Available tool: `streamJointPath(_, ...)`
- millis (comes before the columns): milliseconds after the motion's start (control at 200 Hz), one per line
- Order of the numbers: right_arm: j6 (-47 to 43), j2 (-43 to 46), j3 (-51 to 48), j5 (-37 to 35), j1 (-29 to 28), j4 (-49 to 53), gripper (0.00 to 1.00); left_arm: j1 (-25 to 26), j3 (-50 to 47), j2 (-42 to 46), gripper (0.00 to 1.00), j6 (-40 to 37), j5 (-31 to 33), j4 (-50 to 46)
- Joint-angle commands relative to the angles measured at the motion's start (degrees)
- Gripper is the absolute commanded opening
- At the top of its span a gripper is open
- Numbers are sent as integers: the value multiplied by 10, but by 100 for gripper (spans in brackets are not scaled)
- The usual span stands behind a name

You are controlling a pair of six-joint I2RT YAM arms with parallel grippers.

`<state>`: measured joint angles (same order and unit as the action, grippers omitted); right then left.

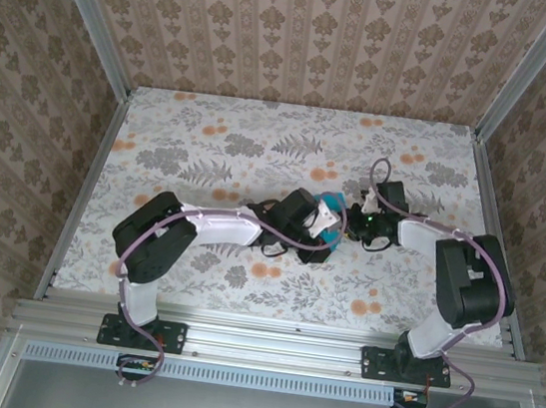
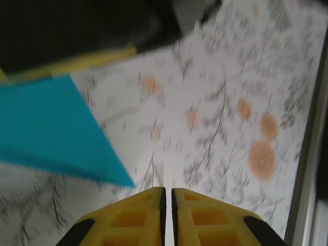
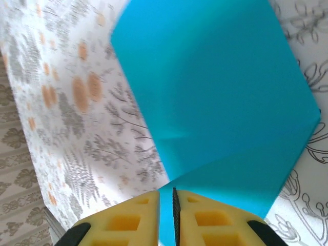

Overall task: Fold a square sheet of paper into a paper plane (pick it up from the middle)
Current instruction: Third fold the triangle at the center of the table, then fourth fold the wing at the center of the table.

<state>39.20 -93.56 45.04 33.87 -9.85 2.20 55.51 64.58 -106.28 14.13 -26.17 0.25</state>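
Note:
The square sheet of paper (image 3: 215,87) is teal-blue and creased, with one flap folded across it. It lies on the floral table, partly under the yellow fingers of my right gripper (image 3: 166,192), which is slightly open and not holding it. In the top view the paper (image 1: 330,205) shows as a small teal patch where both grippers meet at mid-table. My left gripper (image 2: 167,189) is shut, only a thin slit between its pads and nothing in it. A pointed corner of the paper (image 2: 46,128) lies to its upper left, apart from its fingertips.
The table (image 1: 262,132) has a floral cloth and metal rails along its sides and near edge (image 1: 275,340). Patterned walls enclose it on three sides. Both arms reach inward, with the right arm's elbow (image 1: 475,276) near the right rail.

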Motion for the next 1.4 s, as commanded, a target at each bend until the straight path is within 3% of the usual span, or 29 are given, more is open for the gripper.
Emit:
streamJointPath(0,-10,23,14,-1,13,28,18,-8,45,-15,15,15,-9,11)
streamJointPath(335,-46,0,30,-10,53,52,23,-27,117,-105,14,6,17,-14)
streamJointPath(685,-83,-47,62,-10,66,80,36,-42,137,-136,13,-24,55,-60)
streamJointPath(1395,-94,-92,84,6,52,81,40,-52,134,-164,8,-32,51,-66)
